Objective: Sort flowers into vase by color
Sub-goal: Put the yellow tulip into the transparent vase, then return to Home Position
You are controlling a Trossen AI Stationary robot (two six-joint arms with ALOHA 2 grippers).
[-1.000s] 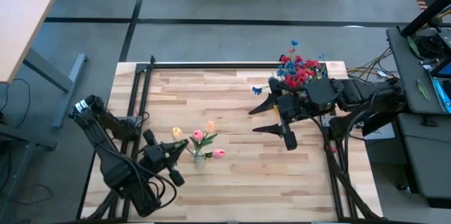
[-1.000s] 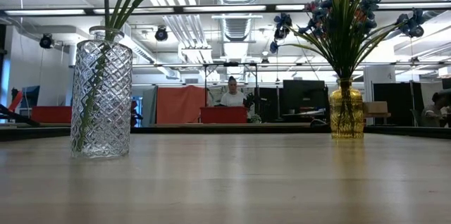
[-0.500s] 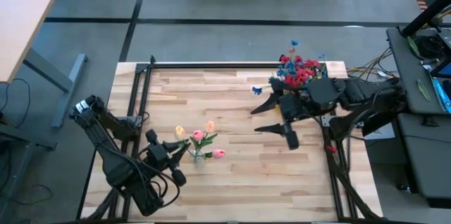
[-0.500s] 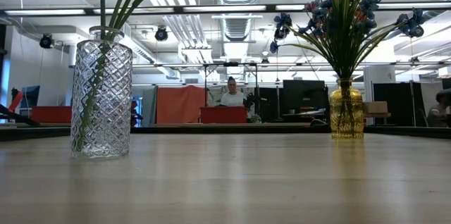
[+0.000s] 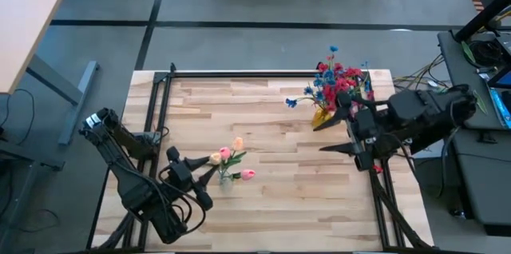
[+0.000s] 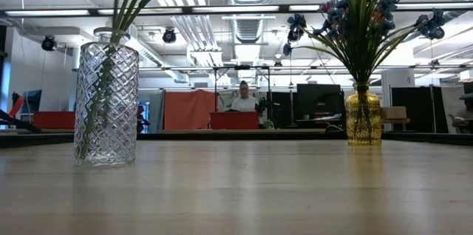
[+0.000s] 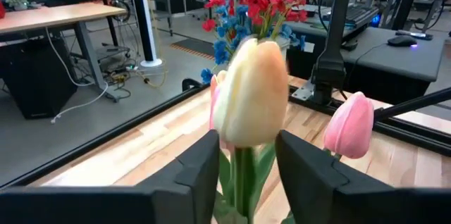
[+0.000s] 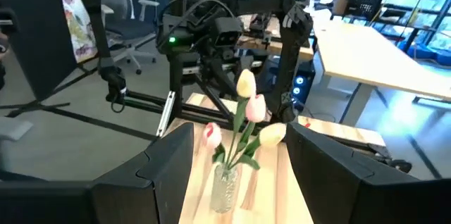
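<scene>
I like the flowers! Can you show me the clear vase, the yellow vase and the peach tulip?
clear vase (image 6: 106, 102), low view, on its patterned glass body.
yellow vase (image 6: 363, 115), low view, on its amber belly.
peach tulip (image 7: 251, 91), left wrist view, on the bud's middle.

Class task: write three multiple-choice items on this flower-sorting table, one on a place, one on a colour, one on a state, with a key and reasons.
1. Where does the yellow vase stand?
A. near the table's far right corner
B. at the table's middle
C. on the floor

2. Which flowers does the clear vase hold?
A. red and blue clusters
B. pink and peach tulip buds
C. none

3. How is the right gripper?
A. shut on a stem
B. out of view
C. open and empty

Key: 1 A, it shows there from above. 2 B, the red and blue clusters sit in the yellow vase. 3 C, its fingers stand apart with nothing between.
</scene>
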